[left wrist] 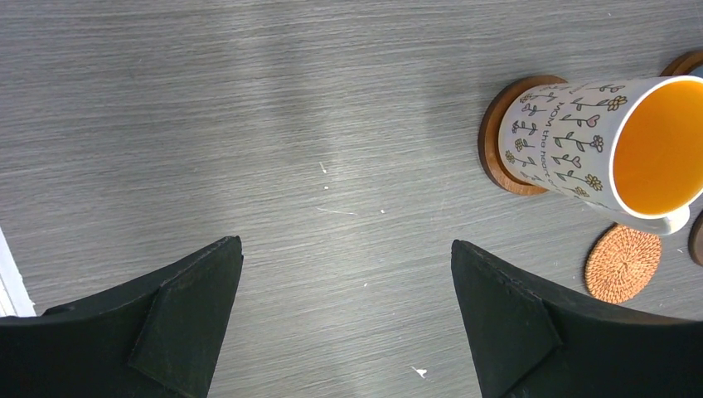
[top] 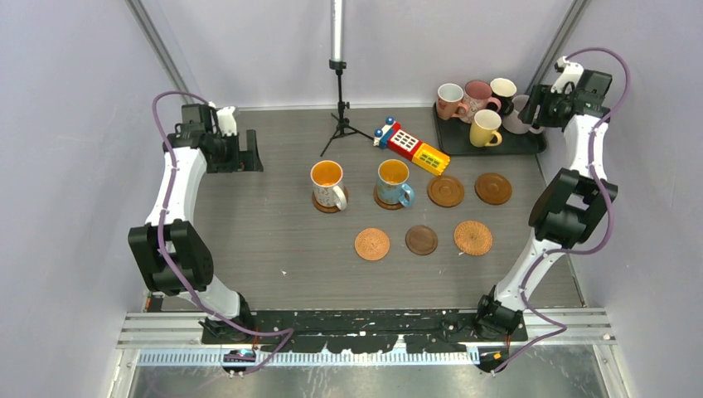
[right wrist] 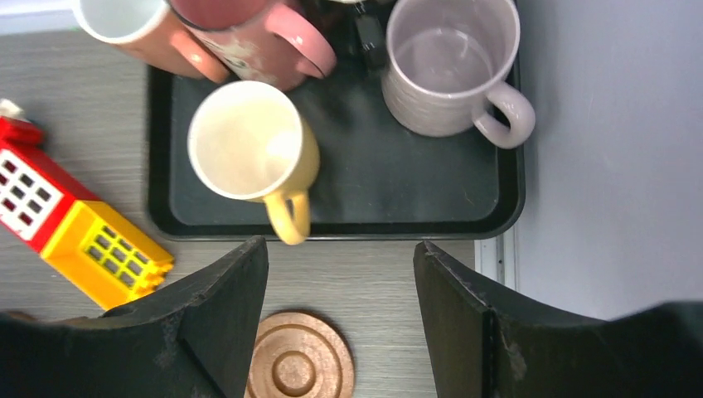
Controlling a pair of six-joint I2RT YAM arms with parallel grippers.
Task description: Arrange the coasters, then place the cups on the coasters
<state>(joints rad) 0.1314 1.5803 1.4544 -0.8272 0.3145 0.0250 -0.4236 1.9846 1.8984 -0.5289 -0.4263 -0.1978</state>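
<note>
Coasters (top: pixel 421 240), round wooden and woven discs, lay mid-table, two under the white floral mug (top: pixel 328 184) and blue mug (top: pixel 395 183). Five other ceramic mugs (top: pixel 486 128) sat on the black rectangular tray (top: pixel 518 143). Left gripper (left wrist: pixel 345 243) and right gripper (right wrist: pixel 341 243) both gaped empty.

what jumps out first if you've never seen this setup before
The white patterned mug and blue mug, both bright orange inside, stand on coasters mid-table. Just beyond them lies a red-yellow toy block, beside a black tray crowded with five mugs at the far right. Five bare coasters wait nearby.
</note>
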